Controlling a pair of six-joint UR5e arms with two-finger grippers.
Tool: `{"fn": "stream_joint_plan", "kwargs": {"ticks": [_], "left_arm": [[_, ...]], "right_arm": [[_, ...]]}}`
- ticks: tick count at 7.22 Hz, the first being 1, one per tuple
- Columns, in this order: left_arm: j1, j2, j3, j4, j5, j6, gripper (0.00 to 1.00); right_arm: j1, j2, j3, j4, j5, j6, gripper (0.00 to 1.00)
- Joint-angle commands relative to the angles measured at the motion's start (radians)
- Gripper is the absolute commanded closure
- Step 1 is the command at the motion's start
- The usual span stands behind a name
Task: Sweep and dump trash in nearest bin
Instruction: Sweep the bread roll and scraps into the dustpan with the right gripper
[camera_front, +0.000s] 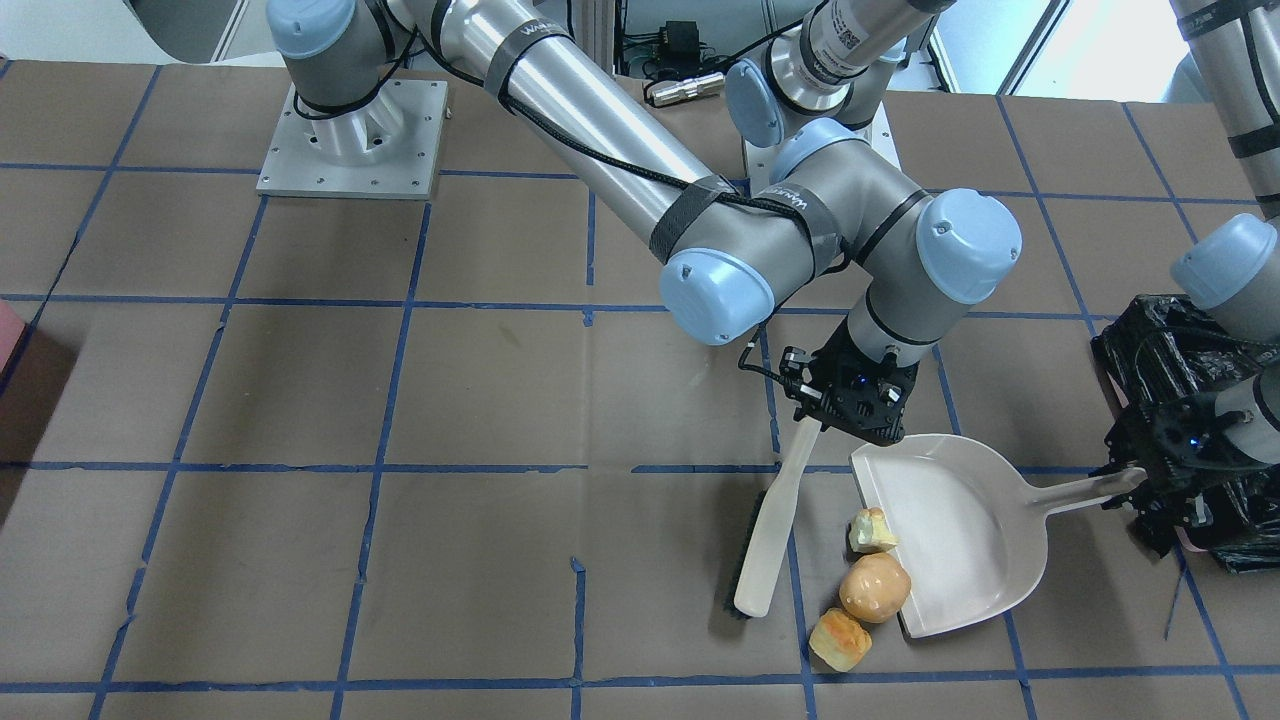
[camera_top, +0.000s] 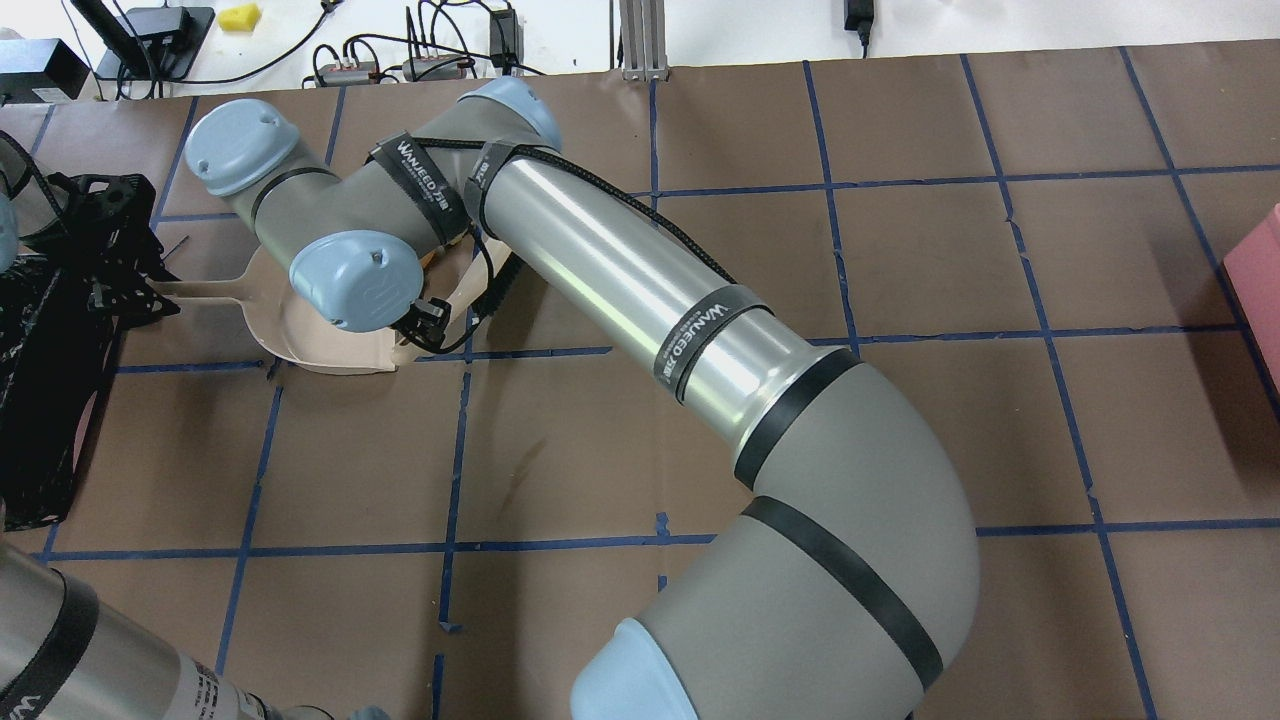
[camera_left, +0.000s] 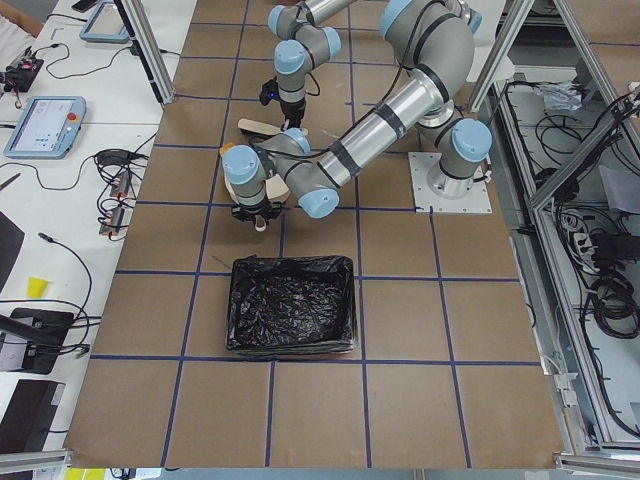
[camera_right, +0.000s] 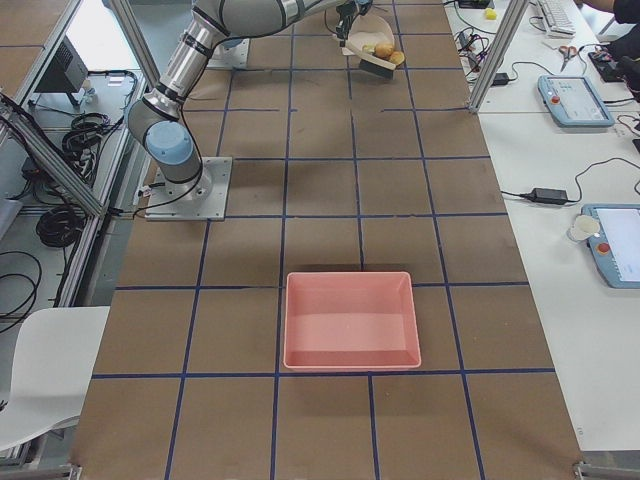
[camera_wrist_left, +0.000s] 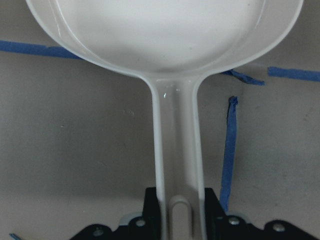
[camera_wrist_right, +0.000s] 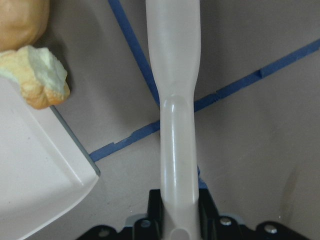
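The white dustpan (camera_front: 965, 520) lies flat on the table, its mouth toward the trash. My left gripper (camera_front: 1130, 480) is shut on the dustpan handle (camera_wrist_left: 177, 150). My right gripper (camera_front: 815, 420) is shut on the white brush handle (camera_wrist_right: 177, 125); the brush (camera_front: 770, 530) rests with its black bristles on the table just beside the trash. A pale bread chunk (camera_front: 872, 532) and the tan-orange potato lump (camera_front: 874, 588) touch the dustpan's front lip. A second bread chunk (camera_front: 840, 640) lies just outside it. The bin lined with a black bag (camera_left: 292, 305) stands behind my left gripper.
An unlined pink container (camera_right: 350, 320) stands far off at the table's other end. My right arm (camera_top: 640, 290) reaches across the table and hides the trash in the overhead view. Brown paper with a blue tape grid (camera_front: 400, 400) covers the table.
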Motion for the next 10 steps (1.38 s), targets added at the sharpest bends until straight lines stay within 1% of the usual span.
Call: {"fn": "stream_joint_plan", "kwargs": {"ticks": [1,3,4,5,6,8,9,10], "left_arm": [[0.0,0.001,-0.002,0.0,0.006,-0.011,0.95],[0.0,-0.001,0.0,0.0,0.007,-0.013,0.95],[0.0,-0.001,-0.002,0.0,0.006,-0.019,0.95],[0.0,-0.002,-0.002,0.0,0.006,-0.024,0.95],[0.0,-0.002,-0.002,0.0,0.006,-0.027,0.95],[0.0,-0.002,-0.003,0.0,0.004,-0.033,0.95],[0.0,-0.002,-0.003,0.0,0.004,-0.033,0.95],[0.0,-0.002,-0.003,0.0,0.003,-0.034,0.95]], "right_arm": [[-0.03,-0.002,-0.002,-0.011,0.001,-0.123,0.96],[-0.039,0.016,-0.003,-0.031,0.004,-0.211,0.96],[-0.039,0.025,-0.005,-0.06,0.006,-0.216,0.96],[-0.039,0.034,-0.008,-0.095,0.006,-0.265,0.96],[-0.039,0.041,-0.005,-0.104,0.025,-0.439,0.96],[0.001,0.045,-0.005,-0.106,0.073,-0.532,0.95],[0.046,0.041,-0.005,-0.107,0.123,-0.546,0.95],[0.064,0.035,-0.016,-0.127,0.163,-0.549,0.95]]}}
